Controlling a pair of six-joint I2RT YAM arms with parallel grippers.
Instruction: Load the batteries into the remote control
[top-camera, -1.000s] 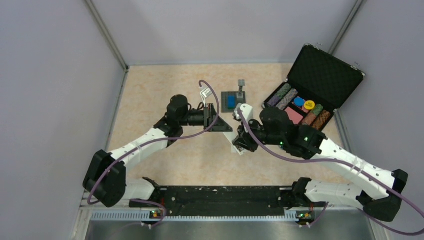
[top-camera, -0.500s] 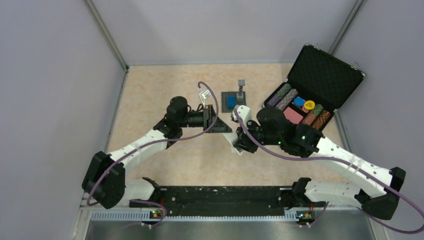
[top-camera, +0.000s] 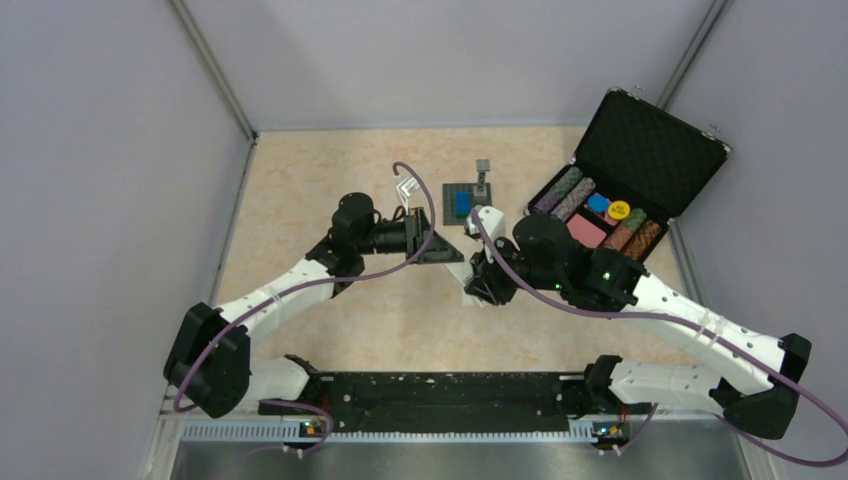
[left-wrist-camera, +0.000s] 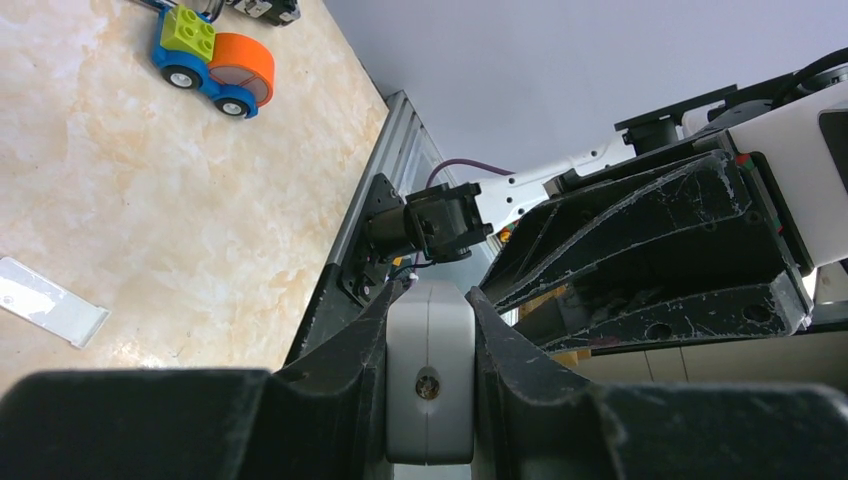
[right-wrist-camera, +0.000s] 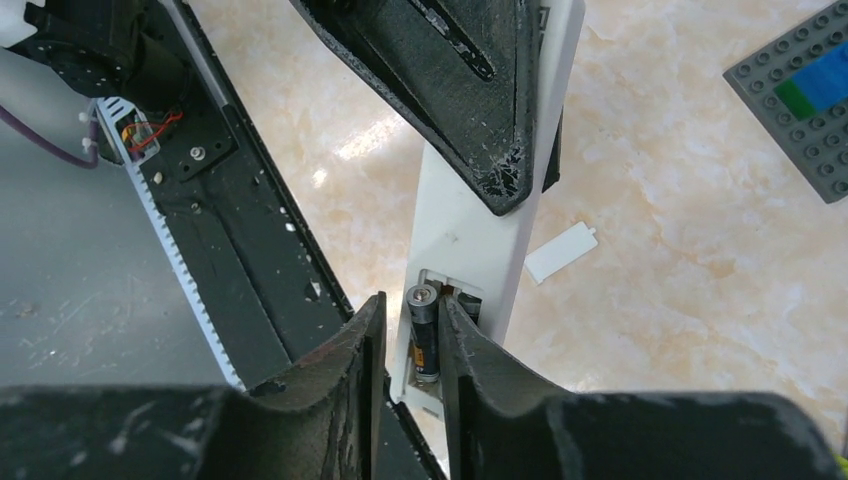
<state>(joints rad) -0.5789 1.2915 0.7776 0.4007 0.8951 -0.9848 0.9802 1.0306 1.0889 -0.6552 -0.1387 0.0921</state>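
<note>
Mid-table, the left gripper (top-camera: 450, 256) and right gripper (top-camera: 486, 284) meet at the white remote control (top-camera: 466, 284) (only a sliver shows between them). Just beyond sits a grey baseplate (top-camera: 449, 190) carrying a blue block (top-camera: 461, 203); to the right, an open black case (top-camera: 645, 150) holds poker chips (top-camera: 600, 212).

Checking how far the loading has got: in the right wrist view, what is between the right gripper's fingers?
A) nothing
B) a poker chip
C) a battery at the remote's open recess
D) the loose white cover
C: a dark battery lies between the fingers of the right gripper, at the open recess of the remote control; the white cover lies apart on the table.
</note>
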